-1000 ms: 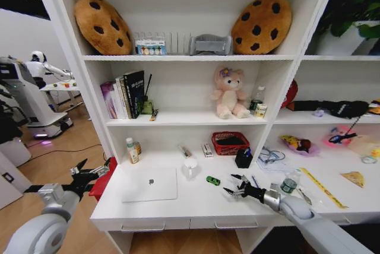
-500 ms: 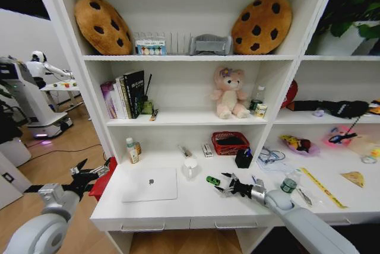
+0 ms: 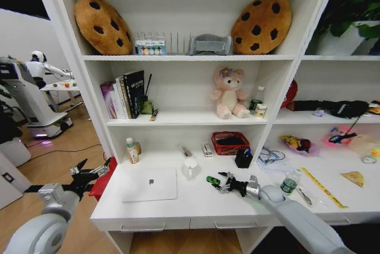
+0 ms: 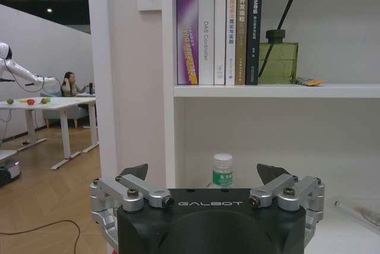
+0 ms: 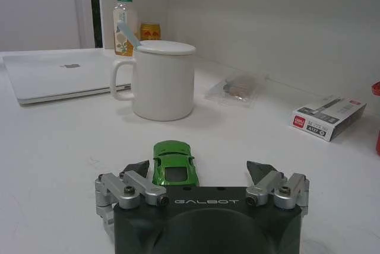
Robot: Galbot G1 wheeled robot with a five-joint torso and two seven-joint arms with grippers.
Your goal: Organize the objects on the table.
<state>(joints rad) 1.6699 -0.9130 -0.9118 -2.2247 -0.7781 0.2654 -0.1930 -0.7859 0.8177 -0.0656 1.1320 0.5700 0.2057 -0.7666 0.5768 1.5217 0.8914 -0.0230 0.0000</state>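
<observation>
Reaching low over the white table (image 3: 178, 206), the right hand (image 3: 222, 183) sat just to the right of the tiny green toy car (image 3: 212, 180), its fingers spread wide and gripping nothing. In the right wrist view the car (image 5: 173, 161) lay on the table surface between the two open fingertips, nearer one of them; whether that fingertip (image 5: 138, 168) touched the car was hard to judge. Beyond the car stood the white mug (image 5: 160, 79) with its lid on, upright, and farther back the thin silver laptop (image 5: 65, 76) lay closed and flat. A bottle and a small drink can stood behind the mug near the back wall, and a small white box (image 5: 328, 117) lay off to one side.

From the head view, the laptop (image 3: 150, 184) rested on the left part of the table, the mug (image 3: 190, 167) just beside its far right corner, and the car a little to the right of the mug. A yellow ruler (image 3: 322, 187) lay on the table's right side, with a yellow wedge (image 3: 354, 178) near it.

The left hand (image 3: 89, 174) hung in the air beyond the table's left end, fingers spread and empty. Its wrist view showed the open fingertips (image 4: 136, 172) facing a shelf of upright books (image 4: 219, 28).
</observation>
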